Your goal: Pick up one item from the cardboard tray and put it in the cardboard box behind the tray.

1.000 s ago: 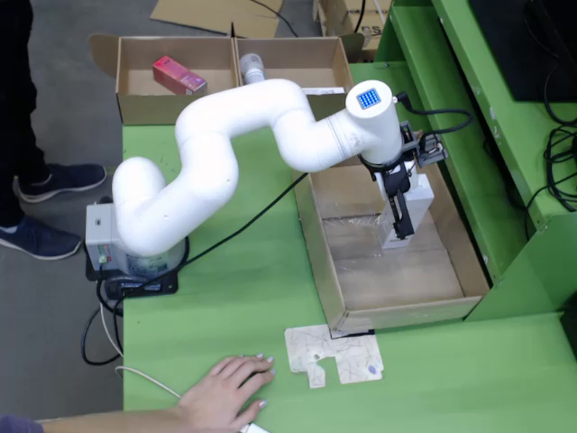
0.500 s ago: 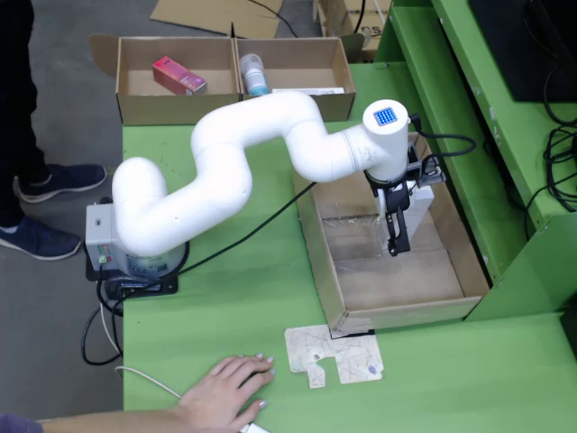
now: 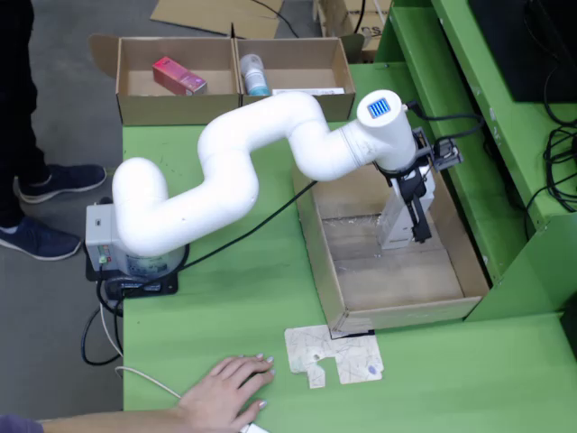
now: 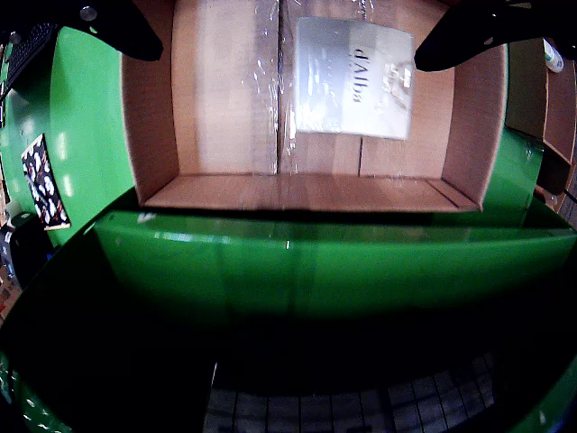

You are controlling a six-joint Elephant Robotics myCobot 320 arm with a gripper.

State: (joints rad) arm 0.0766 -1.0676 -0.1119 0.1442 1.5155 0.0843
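White box with dark lettering lies flat on the floor of the cardboard tray, right under the hand, and the wrist view shows the same white box sitting between the two black fingers, one finger off to its left and the other finger at its right top corner. Hand is spread wide, nothing gripped, and whether the right finger actually touches the box I cannot tell. In the overhead view the white arm bends across the green worktop from its base and hangs the hand over the far-right part of the tray. Clear tape glints along the tray floor just left of the hand's target. Up and well to the left of the hand in the overhead view stands the cardboard box, split in two compartments: a pink carton in the left one, a bottle with a teal band in the right one. Down below the hand, beyond the tray's near wall, a cardboard scrap lies on the worktop, and a person's hand rests flat beside it at the worktop's edge.
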